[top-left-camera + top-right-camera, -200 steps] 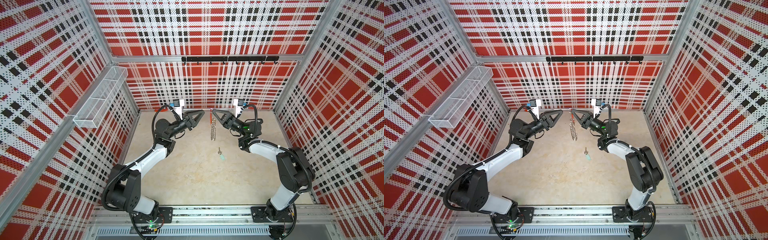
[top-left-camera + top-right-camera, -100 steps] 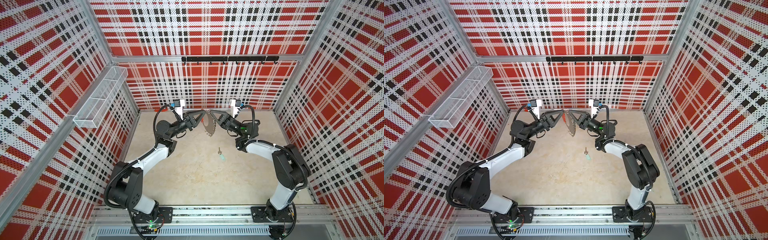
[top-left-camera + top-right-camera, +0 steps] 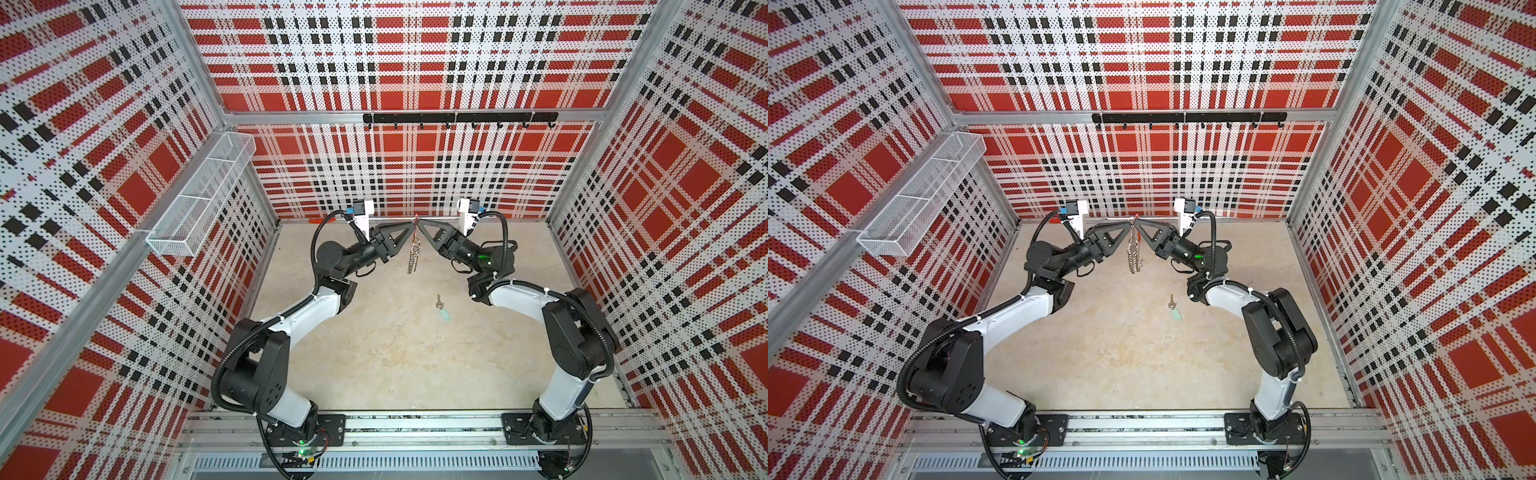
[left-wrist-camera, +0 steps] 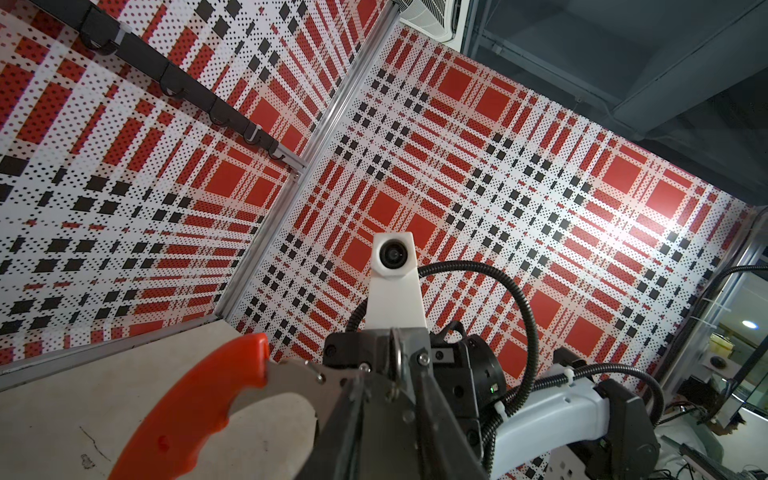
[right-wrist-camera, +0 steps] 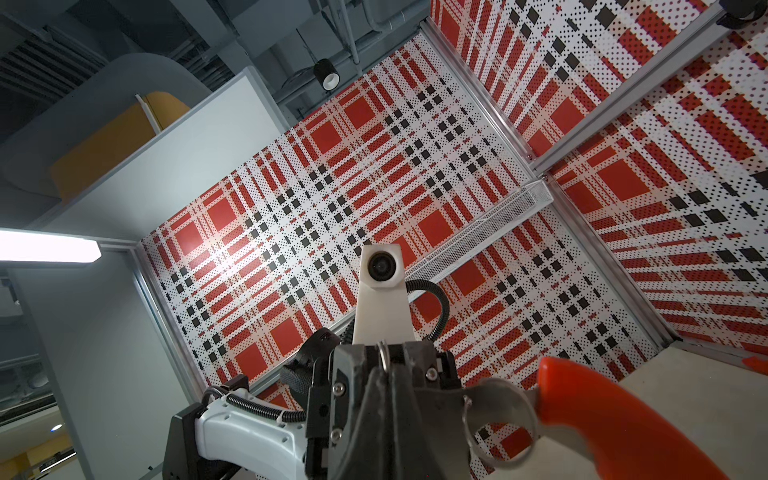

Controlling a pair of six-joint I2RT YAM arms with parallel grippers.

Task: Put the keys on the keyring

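Operator: Since a second ago my left arm (image 3: 307, 305) is standing in closer, now meeting the right arm (image 3: 519, 293) tip to tip above the far end of the counter (image 3: 374, 357); back then the hoop was hanging from the right side alone.

Spotter: And the keyring (image 3: 413, 249) itself?

Operator: It's dangling edge-on between the two, clear of the counter, its red grip (image 4: 195, 411) looming in the left wrist view. The right pincer (image 3: 421, 229) is pinching the hoop's top, pressed tight. The left pincer (image 3: 409, 228) is sitting drawn close about that same top wire; I'm not managing to tell whether it's actually biting.

Spotter: What are you worrying about?

Operator: Two arms pulling on one thin hoop. If I'm moving them out of step, I'm twisting the wire or yanking it from one grip. If the left isn't truly gripping while I'm letting the right go, the hoop is dropping straight down. The wire loops (image 3: 411, 266) are hanging loose, so they're risking snagging on a jaw.

Spotter: And the keys (image 3: 441, 308)?

Operator: They're lying on the counter, nearer the arm bases than the hoop and well apart from it, teal tag attached, nothing touching them. With both pincers busy, nothing is free for fetching them, and a falling hoop is threatening to knock them askew.
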